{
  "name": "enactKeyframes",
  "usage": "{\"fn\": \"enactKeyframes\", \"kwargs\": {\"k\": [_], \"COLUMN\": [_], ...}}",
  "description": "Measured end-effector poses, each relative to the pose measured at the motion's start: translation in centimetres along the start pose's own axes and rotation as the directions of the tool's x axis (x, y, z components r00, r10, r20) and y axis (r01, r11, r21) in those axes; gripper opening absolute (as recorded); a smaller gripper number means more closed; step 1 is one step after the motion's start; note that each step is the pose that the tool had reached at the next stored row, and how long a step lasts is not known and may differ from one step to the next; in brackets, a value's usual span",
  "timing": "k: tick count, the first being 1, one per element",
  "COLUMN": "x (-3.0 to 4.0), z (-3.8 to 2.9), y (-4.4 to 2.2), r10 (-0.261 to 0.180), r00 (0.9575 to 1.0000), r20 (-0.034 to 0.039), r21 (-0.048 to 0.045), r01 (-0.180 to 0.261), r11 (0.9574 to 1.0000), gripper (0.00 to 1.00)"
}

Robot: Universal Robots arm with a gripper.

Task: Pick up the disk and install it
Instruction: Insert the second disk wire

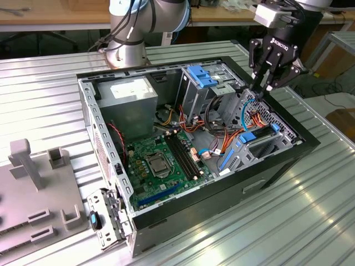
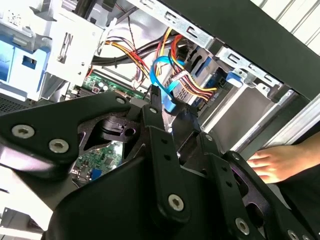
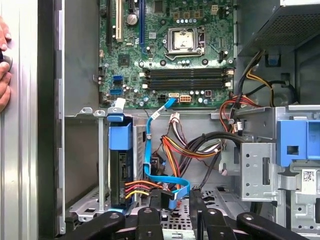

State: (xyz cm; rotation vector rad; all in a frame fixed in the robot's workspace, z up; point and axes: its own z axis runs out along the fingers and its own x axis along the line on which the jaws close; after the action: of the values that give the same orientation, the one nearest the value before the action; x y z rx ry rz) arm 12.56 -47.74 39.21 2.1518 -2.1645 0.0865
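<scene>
My gripper (image 1: 259, 88) hangs over the open computer case (image 1: 166, 213), at the end toward the exterior view's right, its fingertips lowered to the level of the case's upper edge. In both wrist views my black fingers (image 3: 150, 220) stand a little apart with a thin blue cable (image 3: 150, 145) and its blue connector (image 3: 173, 200) running through the gap between them. I cannot tell whether the fingers merely frame that connector or press on it, so I cannot say whether I am gripping anything.

The disk (image 3: 121, 167) is not in my grasp. In the first wrist view it already stands on edge inside its bay against the case's side wall, a dark body with a bright blue carrier frame capping one end and red and yellow power wires (image 3: 137, 187) plugged in at the end nearest my fingers. Its long axis runs away from my fingertips toward the green motherboard (image 3: 170, 50). It lies just beside my fingers, off to one side, not under them.

Beyond it, the grey drive cage (image 1: 208, 83) with its blue latch sits at the case's far corner. A person's hand (image 2: 270, 165) is off to the side over the table, apart from the case.
</scene>
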Motion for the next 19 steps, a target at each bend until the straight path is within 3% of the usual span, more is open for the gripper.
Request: {"fn": "enactKeyframes", "kwargs": {"k": [4,5,8,9,10,12,14,16,19], "x": [-0.41,-0.42,-0.43,-0.43,-0.43,-0.43,-0.45,-0.68,-0.87], "z": [0.2,0.28,0.33,0.34,0.36,0.37,0.36,0.34,0.38], "y": [-0.01,-0.1,-0.35,-0.4,-0.48,-0.49,-0.5,-0.5,-0.5], "r10": [0.0,0.0,0.003,0.004,0.006,0.007,0.007,0.007,0.007], "r00": [1.0,1.0,0.9999,0.9998,0.9994,0.9991,0.9989,0.9979,0.9978], "r20": [0.0001,-0.0062,-0.0121,-0.0171,-0.0328,-0.043,-0.0459,-0.0636,-0.0656], "r21": [0.0,0.0,-0.0002,-0.0003,-0.0003,-0.0002,-0.0002,0.0,0.0], "r01": [0.0,0.0,-0.003,-0.004,-0.006,-0.007,-0.007,-0.007,-0.007], "r11": [1.0,1.0,1.0,1.0,1.0,1.0,1.0,1.0,1.0], "gripper": [0.36,0.36,0.36,0.36,0.36,0.36,0.36,0.36,0.36]}}
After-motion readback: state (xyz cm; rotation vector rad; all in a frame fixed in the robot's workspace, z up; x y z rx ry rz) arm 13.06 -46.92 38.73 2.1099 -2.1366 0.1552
